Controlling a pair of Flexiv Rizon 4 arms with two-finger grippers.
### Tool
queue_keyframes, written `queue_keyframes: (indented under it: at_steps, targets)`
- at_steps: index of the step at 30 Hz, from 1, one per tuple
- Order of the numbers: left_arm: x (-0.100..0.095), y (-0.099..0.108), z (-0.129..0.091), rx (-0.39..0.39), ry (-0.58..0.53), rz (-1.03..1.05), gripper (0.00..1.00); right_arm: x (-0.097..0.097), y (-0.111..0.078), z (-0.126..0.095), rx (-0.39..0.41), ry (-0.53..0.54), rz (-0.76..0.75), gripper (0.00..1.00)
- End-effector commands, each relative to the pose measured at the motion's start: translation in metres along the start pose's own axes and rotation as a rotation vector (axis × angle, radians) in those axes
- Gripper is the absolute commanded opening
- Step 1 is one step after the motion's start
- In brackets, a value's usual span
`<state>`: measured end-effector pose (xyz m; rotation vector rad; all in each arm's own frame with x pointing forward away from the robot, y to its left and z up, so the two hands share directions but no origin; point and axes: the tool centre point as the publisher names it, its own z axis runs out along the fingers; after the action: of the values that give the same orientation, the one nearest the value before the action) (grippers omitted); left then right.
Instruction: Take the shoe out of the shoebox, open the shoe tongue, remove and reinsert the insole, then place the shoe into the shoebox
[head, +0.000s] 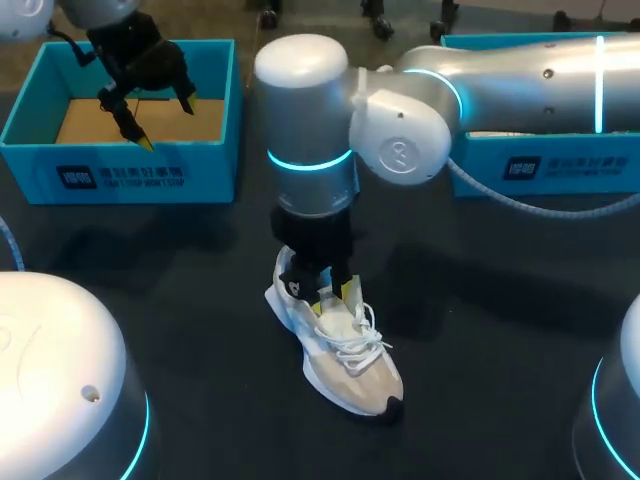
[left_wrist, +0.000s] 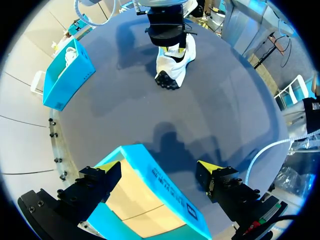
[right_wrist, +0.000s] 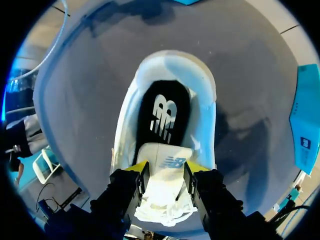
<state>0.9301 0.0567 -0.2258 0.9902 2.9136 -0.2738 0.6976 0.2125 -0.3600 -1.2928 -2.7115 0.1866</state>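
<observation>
Shoe (head: 335, 345) lies near the middle of our counter (head: 180, 300). Our right jaws pinch its tongue (right_wrist: 162, 160) from both sides. Our left jaws hang open over the blue box (head: 140, 170) at the counter's far left corner.

The shoe (head: 345, 360) in the middle looked like soft white cloth with a fine mesh weave, cord laces and a padded tongue (right_wrist: 162, 175), while its insole (right_wrist: 162, 112) was matt black fabric with a smooth white print. The table (head: 190, 300) was dark and matt, and the shoebox (head: 150, 172) at the far left seemed smooth blue card with plain brown cardboard on its floor. The right arm (head: 520, 90) showed glossy white plastic beside satin silver metal, and the right gripper (right_wrist: 165, 167) was matt black plastic.
</observation>
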Motion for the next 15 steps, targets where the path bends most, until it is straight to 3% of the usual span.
queue_keyframes:
  at_steps: [1, 5, 12, 15]
  targets:
    - [0.0, 0.0, 0.0, -0.001, 0.002, 0.001, 1.0, 0.001, -0.006, -0.029, 0.004, -0.048, -0.021, 0.46]
    - [0.0, 0.0, 0.0, -0.001, 0.002, 0.001, 1.0, -0.001, -0.001, -0.056, 0.004, -0.079, -0.174, 0.46]
    - [0.0, 0.0, 0.0, -0.001, 0.002, 0.001, 1.0, -0.019, 0.014, -0.075, -0.05, -0.154, -0.59, 0.5]
    - [0.0, 0.0, 0.0, -0.001, 0.002, 0.001, 1.0, -0.027, 0.021, -0.076, -0.069, -0.17, -0.717, 0.71]
